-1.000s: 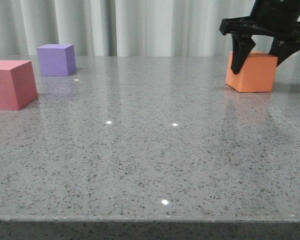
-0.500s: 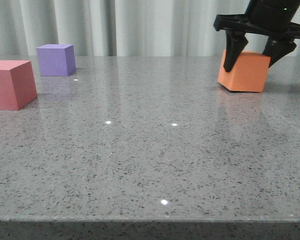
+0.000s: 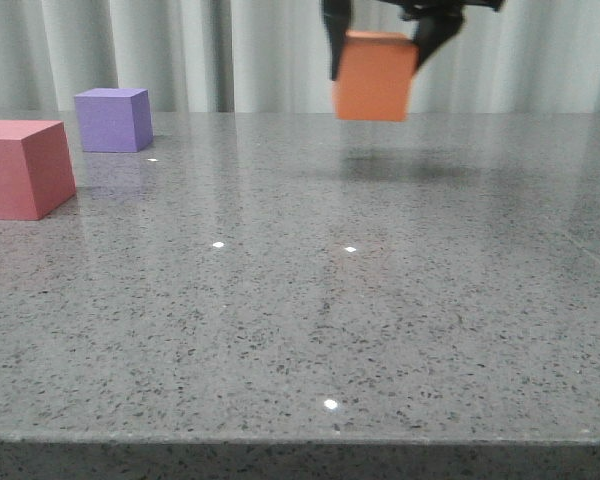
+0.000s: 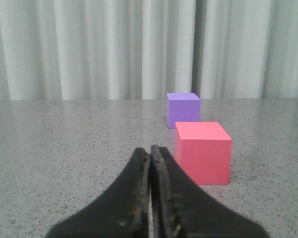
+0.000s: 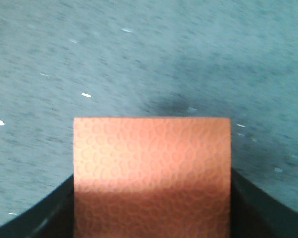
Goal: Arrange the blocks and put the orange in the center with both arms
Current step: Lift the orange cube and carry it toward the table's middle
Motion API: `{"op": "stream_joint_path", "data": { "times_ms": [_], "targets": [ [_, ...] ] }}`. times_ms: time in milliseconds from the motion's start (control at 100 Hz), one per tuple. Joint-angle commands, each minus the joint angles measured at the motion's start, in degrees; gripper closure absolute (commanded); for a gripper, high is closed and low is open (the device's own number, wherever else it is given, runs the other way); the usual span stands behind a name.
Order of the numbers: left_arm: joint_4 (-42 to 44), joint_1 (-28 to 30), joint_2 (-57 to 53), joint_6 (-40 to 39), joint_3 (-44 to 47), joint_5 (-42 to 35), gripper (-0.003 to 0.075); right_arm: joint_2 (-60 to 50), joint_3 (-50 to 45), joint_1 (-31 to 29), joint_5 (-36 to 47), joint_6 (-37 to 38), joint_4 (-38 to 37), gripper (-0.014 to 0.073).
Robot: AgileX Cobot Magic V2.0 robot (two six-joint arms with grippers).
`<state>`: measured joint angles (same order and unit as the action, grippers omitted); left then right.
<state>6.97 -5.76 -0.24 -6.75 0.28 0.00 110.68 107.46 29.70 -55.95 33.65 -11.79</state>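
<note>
Overhead, right jaws pinching orange cube (image 3: 374, 76) above table (image 3: 310, 300); left jaws pressed together

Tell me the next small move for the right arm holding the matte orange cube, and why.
Probably carry it further left, then lower it. The right gripper holds the matte orange cube clear of the grey speckled table, a little right of mid-table in the front view, its shadow underneath. The pinkish-red cube and purple cube sit far left, so nothing blocks the descent.
</note>
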Motion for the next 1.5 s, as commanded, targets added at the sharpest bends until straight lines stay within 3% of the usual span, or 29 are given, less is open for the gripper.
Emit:
{"op": "stream_joint_path", "data": {
  "times_ms": [0,330,800,920,1090,1160,1490],
  "targets": [
    [-0.09,0.00,-1.72,-0.07,2.51,-4.46,0.0741,0.35,6.59,1.58,-0.70,1.28,-2.01,0.0526],
    [-0.09,0.00,-1.72,-0.07,2.51,-4.46,0.0741,13.89,25.75,4.74,-8.66,1.35,3.60,0.0526],
    [-0.09,0.00,-1.72,-0.07,2.51,-4.46,0.0741,18.02,28.96,5.85,-9.09,5.22,4.66,0.0508],
    [-0.09,0.00,-1.72,-0.07,2.51,-4.46,0.0741,18.08,28.96,5.85,-9.04,5.33,4.87,0.0392],
    [-0.09,0.00,-1.72,-0.07,2.51,-4.46,0.0741,18.08,28.96,5.85,-8.12,5.33,4.98,0.0032],
    [-0.09,0.00,-1.72,-0.07,2.51,-4.46,0.0741,18.08,28.96,5.85,-7.60,5.33,5.04,-0.0063],
    [-0.09,0.00,-1.72,-0.07,2.51,-4.46,0.0741,17.93,35.70,5.73,-11.38,3.05,5.05,-0.0059]
  ]
}}
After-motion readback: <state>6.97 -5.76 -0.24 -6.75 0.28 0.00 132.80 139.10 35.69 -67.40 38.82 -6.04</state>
